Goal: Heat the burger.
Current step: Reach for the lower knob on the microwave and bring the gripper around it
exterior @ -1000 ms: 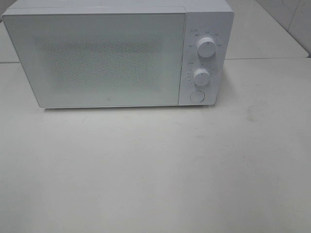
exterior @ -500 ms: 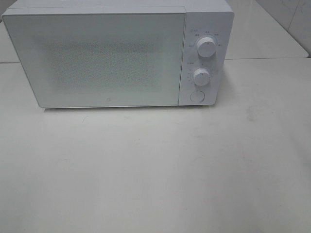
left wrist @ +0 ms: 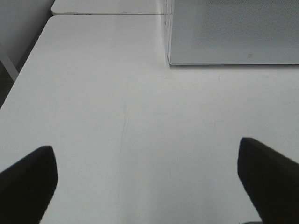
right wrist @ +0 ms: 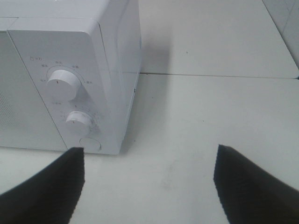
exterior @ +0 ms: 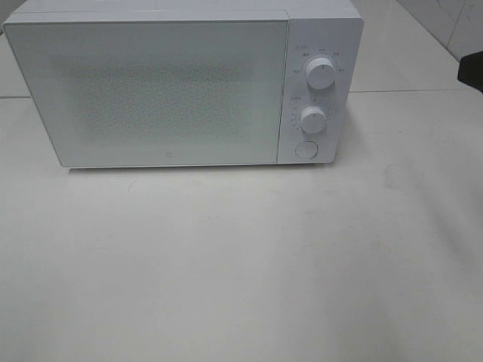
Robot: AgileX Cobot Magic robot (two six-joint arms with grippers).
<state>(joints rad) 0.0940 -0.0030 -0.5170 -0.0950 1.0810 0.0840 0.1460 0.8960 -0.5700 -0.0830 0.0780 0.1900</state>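
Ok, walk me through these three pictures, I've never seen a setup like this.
This is a robot with two arms. The wide picture comes from a camera mounted high, looking down on a white table with a shut white microwave, its two knobs and round button on the right. The other two come from a camera on each wrist: the dark shapes at the edges are that arm's jaws. Both pairs stand open and hold nothing. The right wrist camera faces the knobs. No burger shows anywhere.
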